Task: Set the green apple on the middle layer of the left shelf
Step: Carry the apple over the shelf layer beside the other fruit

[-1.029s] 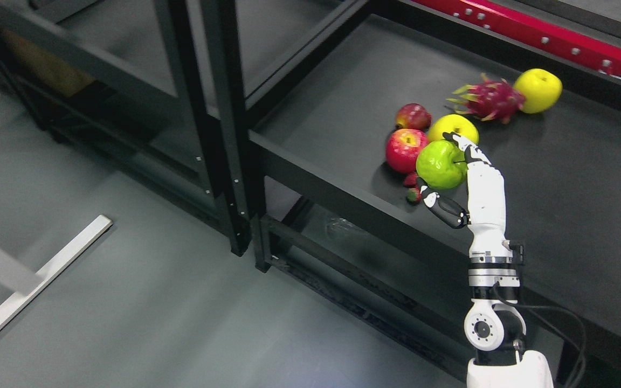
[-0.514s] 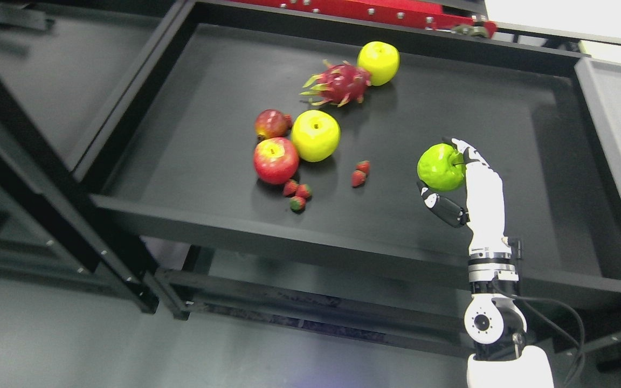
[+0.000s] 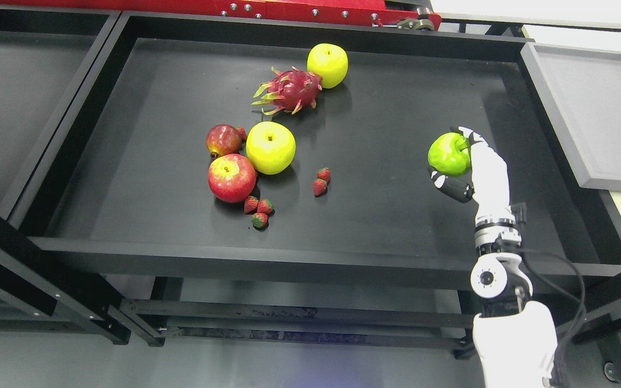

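My right hand (image 3: pixel 459 161) is shut on the green apple (image 3: pixel 449 154). It holds the apple above the right part of the black shelf tray (image 3: pixel 127 108), clear of the other fruit. The white forearm rises from the bottom right of the head view. The thumb curls under the apple and the fingers wrap its right side. The left arm does not show.
On the tray lie a red apple (image 3: pixel 232 178), a smaller red fruit (image 3: pixel 223 140), two yellow apples (image 3: pixel 270 147) (image 3: pixel 328 65), a dragon fruit (image 3: pixel 289 91) and several strawberries (image 3: pixel 259 210). A grey tray (image 3: pixel 596 118) stands at right. Another black shelf (image 3: pixel 14 91) is at left.
The whole picture has swung, so the camera has turned; the shelf now faces me squarely. The hand still holds the green apple, slightly higher in the picture.
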Controlling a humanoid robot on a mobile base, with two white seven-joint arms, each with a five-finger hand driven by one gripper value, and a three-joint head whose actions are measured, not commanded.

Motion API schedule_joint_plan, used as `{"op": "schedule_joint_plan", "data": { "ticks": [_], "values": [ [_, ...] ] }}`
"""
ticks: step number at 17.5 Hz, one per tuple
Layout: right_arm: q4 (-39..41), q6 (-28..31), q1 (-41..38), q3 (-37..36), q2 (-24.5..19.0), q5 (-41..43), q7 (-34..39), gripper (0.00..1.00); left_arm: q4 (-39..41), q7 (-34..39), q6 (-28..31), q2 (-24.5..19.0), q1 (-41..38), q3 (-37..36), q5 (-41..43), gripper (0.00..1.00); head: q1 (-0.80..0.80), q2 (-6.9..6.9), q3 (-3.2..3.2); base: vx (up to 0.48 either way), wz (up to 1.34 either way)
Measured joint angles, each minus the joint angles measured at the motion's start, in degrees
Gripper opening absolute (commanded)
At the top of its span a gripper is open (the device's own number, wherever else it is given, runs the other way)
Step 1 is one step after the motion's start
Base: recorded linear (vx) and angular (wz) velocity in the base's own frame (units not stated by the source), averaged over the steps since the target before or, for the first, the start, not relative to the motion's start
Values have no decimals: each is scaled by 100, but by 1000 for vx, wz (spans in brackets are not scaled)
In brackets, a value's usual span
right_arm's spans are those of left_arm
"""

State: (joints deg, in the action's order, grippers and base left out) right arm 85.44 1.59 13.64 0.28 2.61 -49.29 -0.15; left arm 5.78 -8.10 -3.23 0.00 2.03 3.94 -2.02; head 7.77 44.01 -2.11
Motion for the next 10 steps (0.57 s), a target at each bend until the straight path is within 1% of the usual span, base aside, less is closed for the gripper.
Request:
{"op": "schedule_joint_plan", "data": {
  "ticks": [3, 5, 6, 7, 8, 9, 10],
  "values": [
    [-487, 73, 427, 99, 71, -6, 63, 3, 0, 0, 0, 0, -1, -1, 0, 100, 0, 0, 0, 5, -15],
    [-770, 81, 661, 176, 102, -7, 70, 6, 0, 0, 0, 0, -1, -2, 0, 100, 0, 0, 0, 0, 0],
    [-943, 87, 793, 215, 116, -6, 74, 9, 0, 0, 0, 0, -1, -2, 0, 100, 0, 0, 0, 0, 0],
    [-1107, 93, 922, 244, 127, -1, 79, 18, 0, 0, 0, 0, -1, -1, 0, 100, 0, 0, 0, 0, 0],
    [-1262, 95, 1036, 269, 136, 9, 88, 44, 0, 0, 0, 0, -1, -1, 0, 100, 0, 0, 0, 0, 0],
    [-1447, 106, 1150, 293, 144, 21, 93, 89, 0, 0, 0, 0, -1, -3, 0, 100, 0, 0, 0, -4, 16],
    [-1584, 131, 1235, 308, 150, 43, 81, 100, 0, 0, 0, 0, -1, -3, 0, 100, 0, 0, 0, -4, 16]
  ]
}}
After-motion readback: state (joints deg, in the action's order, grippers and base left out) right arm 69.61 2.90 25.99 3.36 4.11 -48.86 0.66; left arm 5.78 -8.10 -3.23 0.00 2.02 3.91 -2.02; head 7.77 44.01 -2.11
